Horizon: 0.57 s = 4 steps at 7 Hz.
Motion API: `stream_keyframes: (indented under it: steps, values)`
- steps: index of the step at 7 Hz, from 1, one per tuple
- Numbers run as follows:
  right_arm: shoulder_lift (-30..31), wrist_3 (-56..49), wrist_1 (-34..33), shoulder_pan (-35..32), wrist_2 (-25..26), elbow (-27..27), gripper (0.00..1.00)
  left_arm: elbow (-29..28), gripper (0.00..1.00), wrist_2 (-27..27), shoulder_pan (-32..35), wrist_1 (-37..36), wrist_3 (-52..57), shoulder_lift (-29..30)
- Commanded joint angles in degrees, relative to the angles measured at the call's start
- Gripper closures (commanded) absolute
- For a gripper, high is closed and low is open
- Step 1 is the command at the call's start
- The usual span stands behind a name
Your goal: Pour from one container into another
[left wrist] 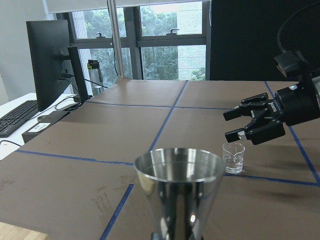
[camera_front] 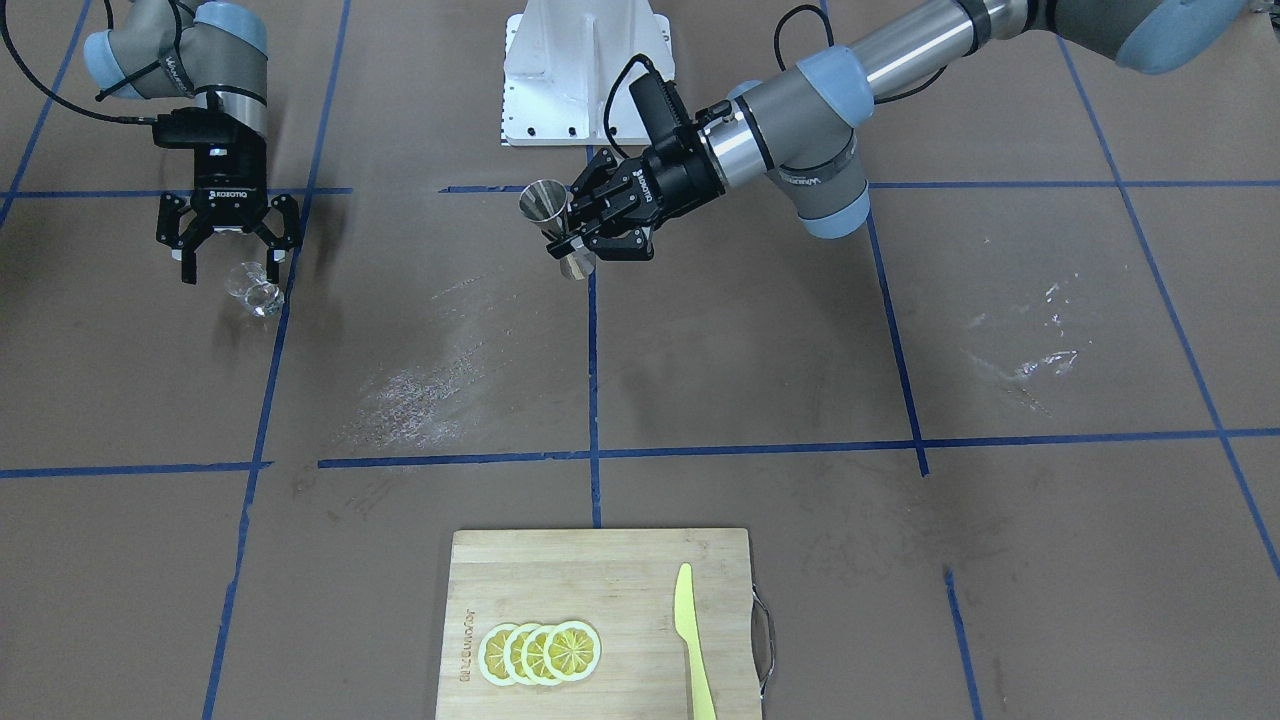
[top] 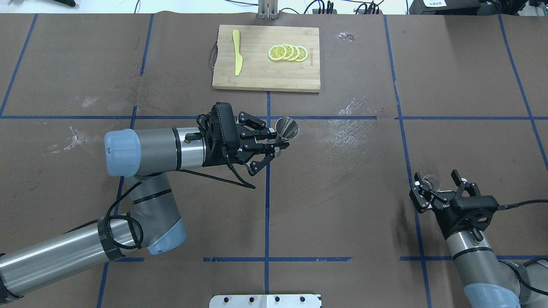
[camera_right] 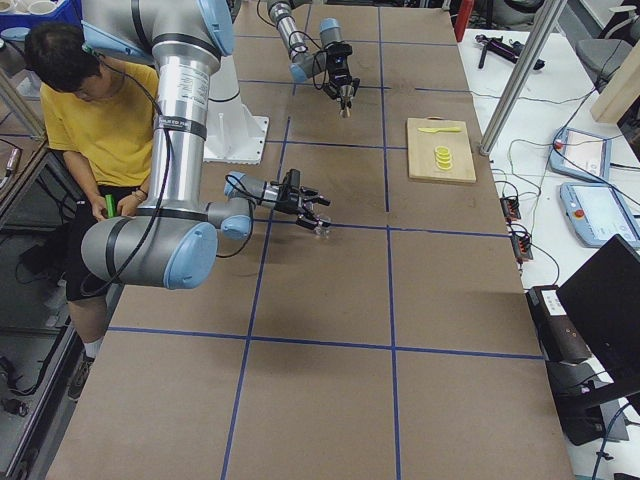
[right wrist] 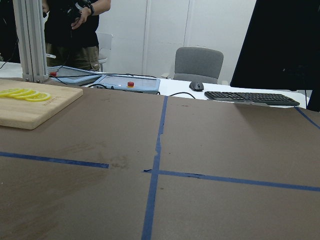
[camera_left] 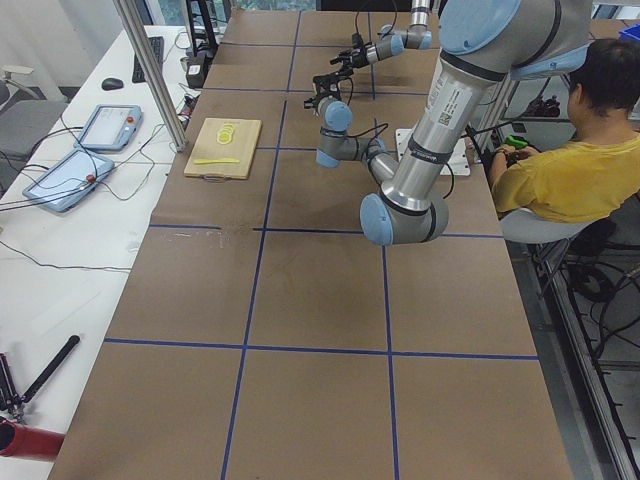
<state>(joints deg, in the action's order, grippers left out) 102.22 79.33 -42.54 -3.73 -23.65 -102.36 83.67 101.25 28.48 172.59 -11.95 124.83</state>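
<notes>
Overhead exterior view: a brown bench (top: 342, 222) crossed by blue tape lines carries a wooden cutting board (top: 265, 79) at its far edge, opposite the robot. On the board lie a fanned row of lemon slices (top: 287, 52) and, beside them, a yellow knife (top: 236, 57).

On the robot's side of the cutting board, near it and roughly level with its middle, the left gripper (top: 277, 144) reaches in sideways. Its jaws are clamped on the narrow waist of the metal jigger (top: 287, 127). The jigger is held clear of the bench with one cone's open mouth facing up. In the front-facing view it leans slightly. The left wrist view looks across its shiny rim, and only part of the inside can be seen.

Well away from the cutting board, toward the robot and off to its right, the clear measuring cup (top: 429, 181) stands upright on the bench beside a blue tape line. The right gripper (top: 439, 184) hangs low over the bench there, its jaws spread wide. The left wrist view shows the jaw tips just above the cup and apart from it. Whether the cup holds liquid cannot be told.

Cup and jigger are well apart. The right wrist view looks across the bench to a corner of the cutting board with the slices, and to a person standing beyond it.
</notes>
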Motion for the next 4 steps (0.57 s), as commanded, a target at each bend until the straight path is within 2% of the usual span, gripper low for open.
stream_keyframes:
  steps: [1,4]
  values:
    - [-1.05,0.21,0.0,0.48,0.62,2.42,0.02,0.0,1.0,0.0,0.0,0.03,0.0,-0.03]
    - [-3.14,1.0,0.0,1.27,1.32,6.19,0.04,0.0,1.0,0.0,0.0,0.12,0.0,-0.12]
